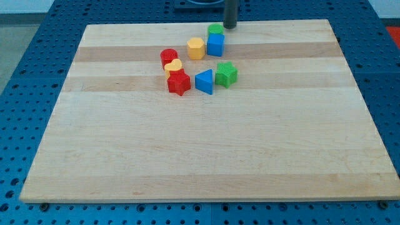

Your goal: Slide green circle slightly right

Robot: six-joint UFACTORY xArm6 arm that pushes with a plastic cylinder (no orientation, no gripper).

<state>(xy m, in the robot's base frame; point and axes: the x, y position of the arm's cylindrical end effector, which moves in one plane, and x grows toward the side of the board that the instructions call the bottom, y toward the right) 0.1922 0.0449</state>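
Note:
The green circle (215, 29) sits near the view's top of the wooden board (206, 156), touching the blue cube (215, 44) just below it. My tip (229, 27) stands close to the green circle's right side, a small gap from it. The rod rises out of the view's top edge.
A yellow hexagon (195, 48) lies left of the blue cube. A red cylinder (169, 57), a small yellow block (174, 67) and a red star (179, 83) cluster lower left. A blue triangle (204, 82) and a green star (226, 74) lie beside them.

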